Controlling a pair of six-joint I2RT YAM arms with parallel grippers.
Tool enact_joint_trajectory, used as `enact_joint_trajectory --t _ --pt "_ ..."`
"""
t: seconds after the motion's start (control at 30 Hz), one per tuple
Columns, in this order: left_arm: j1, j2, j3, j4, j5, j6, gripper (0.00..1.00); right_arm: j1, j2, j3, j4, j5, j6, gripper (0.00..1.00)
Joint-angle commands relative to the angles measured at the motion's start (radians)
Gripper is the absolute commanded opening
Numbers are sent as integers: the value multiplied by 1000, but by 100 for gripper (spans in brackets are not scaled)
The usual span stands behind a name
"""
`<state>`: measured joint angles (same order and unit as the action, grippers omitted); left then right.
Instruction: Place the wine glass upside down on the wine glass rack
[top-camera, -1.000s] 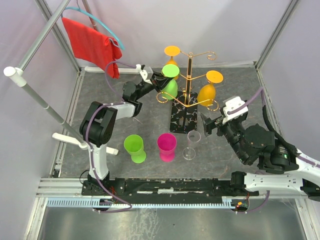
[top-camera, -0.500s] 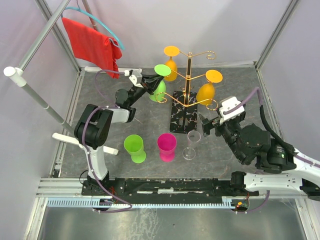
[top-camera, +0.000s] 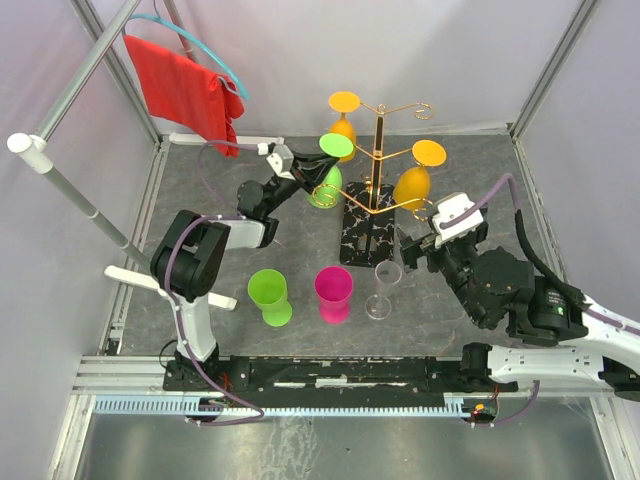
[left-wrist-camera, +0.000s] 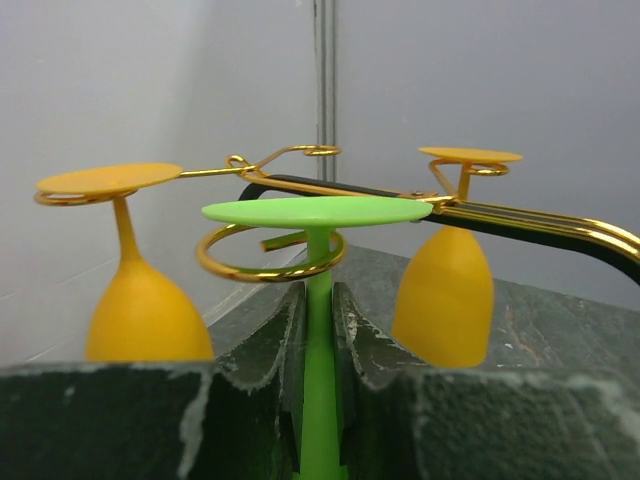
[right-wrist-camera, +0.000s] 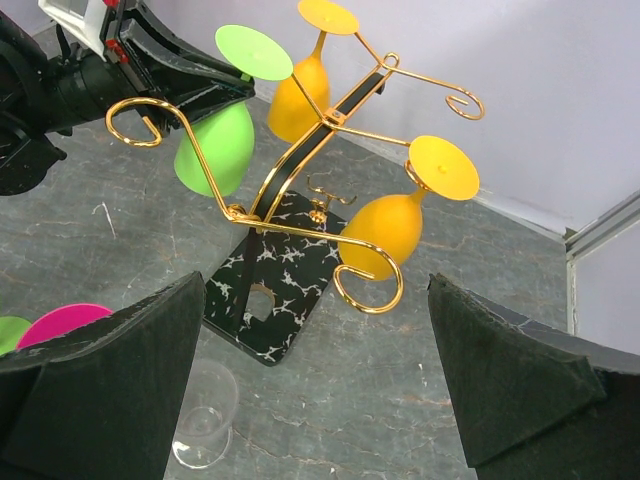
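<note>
Standing on grey table (top-camera: 490, 165): wine glass rack (top-camera: 362, 238); pale walls (top-camera: 450, 50).

We see bright, even, diffuse light everywhere, with only faint soft shadows on the desk (top-camera: 480, 175) and no glare.

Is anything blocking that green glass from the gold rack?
Nothing visible. The left gripper holds the green wine glass upside down, stem right at a free curled arm of the wine glass rack; the orange glasses hang on other arms.
</note>
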<state>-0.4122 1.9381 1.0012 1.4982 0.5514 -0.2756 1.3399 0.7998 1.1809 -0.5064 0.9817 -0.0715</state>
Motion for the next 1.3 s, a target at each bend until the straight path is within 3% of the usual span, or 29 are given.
enact_joint_trajectory --t 0.0,0.07,0.27,0.33,0.8,0.93,1.13,1.27 --pt "-22 -5 40 78 -9 39 5 4 4 22 28 25 6 100" --pt "-22 -9 35 78 -17 39 10 4 8 22 30 24 5 100" --pt "-21 -36 -18 74 -77 71 51 4 15 25 35 25 4 100" --pt "-16 -47 -42 74 -93 72 58 4 16 24 38 29 4 100" --pt "59 -268 -282 9 -137 99 64 3 -19 8 84 28 20 100" --pt "73 -407 -326 -198 -194 174 65 4 -34 -4 90 8 23 100" --pt "73 -633 -241 -801 -365 260 65 3 63 87 -57 21 43 99" --pt "73 -738 -200 -993 -447 240 68 3 126 131 -141 11 99 99"
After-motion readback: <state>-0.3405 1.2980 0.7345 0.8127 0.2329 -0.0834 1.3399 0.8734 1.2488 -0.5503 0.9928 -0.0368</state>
